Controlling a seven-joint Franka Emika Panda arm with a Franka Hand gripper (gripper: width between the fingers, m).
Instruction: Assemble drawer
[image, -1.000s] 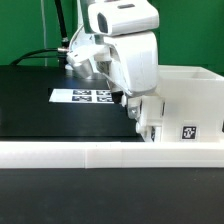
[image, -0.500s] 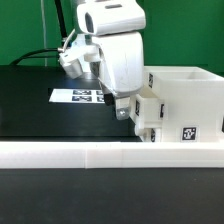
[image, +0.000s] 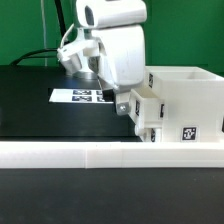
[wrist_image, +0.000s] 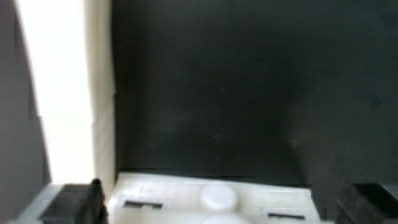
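A small white drawer tray (image: 150, 112) with a tag juts out of the large hollow housing (image: 188, 98) on the exterior view's right. My gripper (image: 122, 106) hangs at the tray's left side. In the wrist view the tray's white top (wrist_image: 222, 196) lies between my two dark fingers (wrist_image: 71, 202), with a dark gap on each side. The gripper (wrist_image: 222, 203) is open. The second tray shows below the first.
The marker board (image: 78, 97) lies flat on the table to the exterior view's left of the gripper. The long low white border wall (image: 100, 153) runs along the front. A white strip (wrist_image: 71, 90) borders the dark table in the wrist view.
The arm has shifted toward the exterior view's left and slightly up, uncovering more of the small tray. The tray and housing have stayed in place.
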